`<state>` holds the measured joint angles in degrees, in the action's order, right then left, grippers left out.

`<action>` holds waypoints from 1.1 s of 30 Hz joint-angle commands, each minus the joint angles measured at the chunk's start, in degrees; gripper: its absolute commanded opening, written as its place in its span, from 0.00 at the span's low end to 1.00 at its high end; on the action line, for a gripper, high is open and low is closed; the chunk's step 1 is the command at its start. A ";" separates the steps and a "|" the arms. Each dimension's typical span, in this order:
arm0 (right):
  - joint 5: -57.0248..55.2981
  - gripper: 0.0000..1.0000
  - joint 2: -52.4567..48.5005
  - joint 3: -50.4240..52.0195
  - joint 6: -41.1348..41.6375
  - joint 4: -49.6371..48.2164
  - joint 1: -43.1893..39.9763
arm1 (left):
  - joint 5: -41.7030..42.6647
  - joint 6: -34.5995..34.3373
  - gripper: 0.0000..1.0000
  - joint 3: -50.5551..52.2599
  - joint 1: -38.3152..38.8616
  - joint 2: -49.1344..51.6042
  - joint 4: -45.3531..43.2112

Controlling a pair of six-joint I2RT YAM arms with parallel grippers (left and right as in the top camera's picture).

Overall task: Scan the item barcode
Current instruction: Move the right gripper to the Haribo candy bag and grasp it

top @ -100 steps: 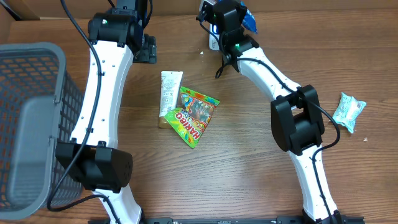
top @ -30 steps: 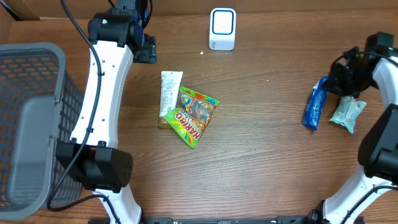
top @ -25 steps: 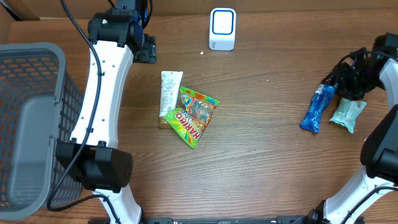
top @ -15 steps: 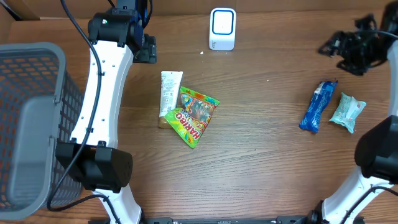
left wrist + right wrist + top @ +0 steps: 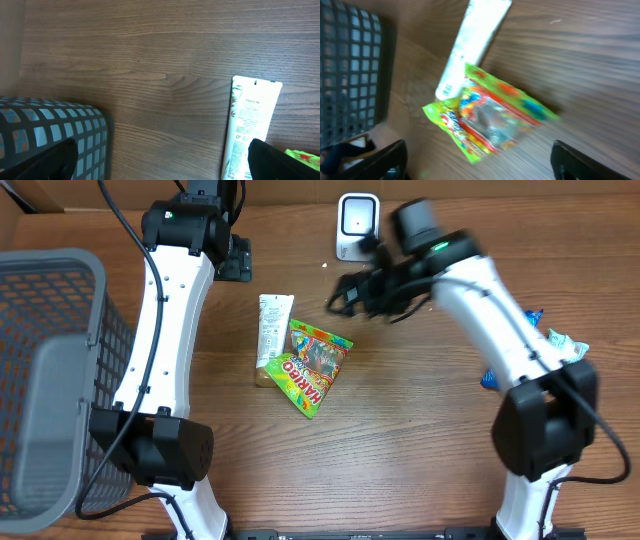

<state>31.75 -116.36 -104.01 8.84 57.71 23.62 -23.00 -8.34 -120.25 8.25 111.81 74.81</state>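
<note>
Both sets of my fingers stand wide and empty. My right fingers (image 5: pixel 380 162) hang over the gummy bag (image 5: pixel 495 117), which lies flat mid-way across the desk (image 5: pixel 400 440), touching the white tube (image 5: pixel 472 45). My left fingers (image 5: pixel 280 160) hover farther back, the basket (image 5: pixel 55 130) to one side; the scanner (image 5: pixel 357 222) stands at the far edge.

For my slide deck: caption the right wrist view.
Open right gripper above a candy bag lying against a white tube on the wooden table.
</note>
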 commanded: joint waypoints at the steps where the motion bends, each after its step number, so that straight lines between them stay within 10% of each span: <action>1: -12.50 0.90 0.20 2.89 10.12 -3.52 5.20 | -0.74 0.85 1.00 0.04 0.35 0.81 -0.09; 25: -41.83 0.89 -8.20 7.32 5.25 -12.20 26.14 | -0.74 0.85 1.00 0.04 0.35 0.81 -0.09; 28: -41.81 0.79 -9.03 7.32 5.25 -12.04 26.16 | -0.74 0.85 1.00 0.04 0.35 0.81 -0.09; 33: -41.79 0.29 -9.16 7.30 5.27 -11.13 26.14 | -0.74 0.85 1.00 0.04 0.35 0.81 -0.09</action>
<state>-8.86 -124.88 -97.03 14.02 46.24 49.69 -23.00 -8.34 -120.25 8.25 111.81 74.81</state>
